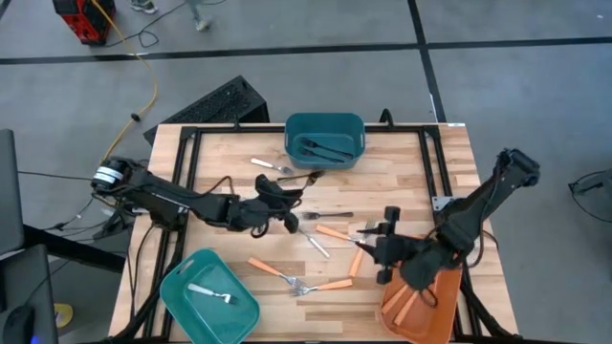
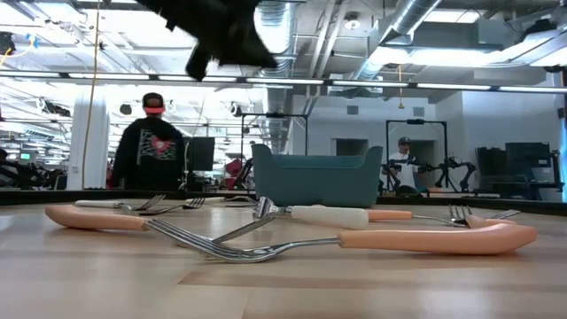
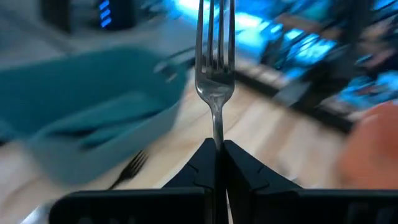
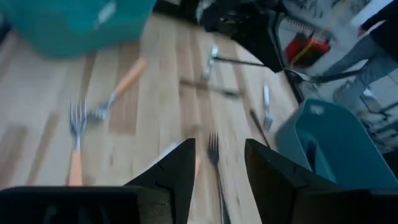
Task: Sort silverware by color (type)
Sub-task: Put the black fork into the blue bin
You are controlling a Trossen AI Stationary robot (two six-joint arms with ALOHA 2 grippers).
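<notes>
My left gripper (image 1: pixel 292 196) hangs over the table's middle, shut on a silver fork (image 3: pixel 216 62) whose tines point toward the dark teal bin (image 1: pixel 325 139), which holds dark utensils. My right gripper (image 1: pixel 371 245) is open above the table's right half, beside orange-handled forks (image 1: pixel 335 232). One fork (image 4: pixel 214 152) lies on the wood below its fingers. More orange-handled forks (image 1: pixel 277 271) and silver ones (image 1: pixel 268 165) lie flat on the table. The light teal bin (image 1: pixel 208 296) holds a white fork, and the orange bin (image 1: pixel 421 304) holds orange-handled pieces. My left gripper pinches the silver fork by its thin stem just below the head (image 3: pixel 217 138), between the two fingers. The fork runs along the fingers and sticks straight out past them, tines first. It is lifted clear of the table.
The three bins sit at the far middle, near left and near right of the wooden table (image 1: pixel 220 153). In the low view, crossed forks (image 2: pixel 266 239) lie close to the near edge. People stand in the room beyond the table. A cable trails on the floor at the far left.
</notes>
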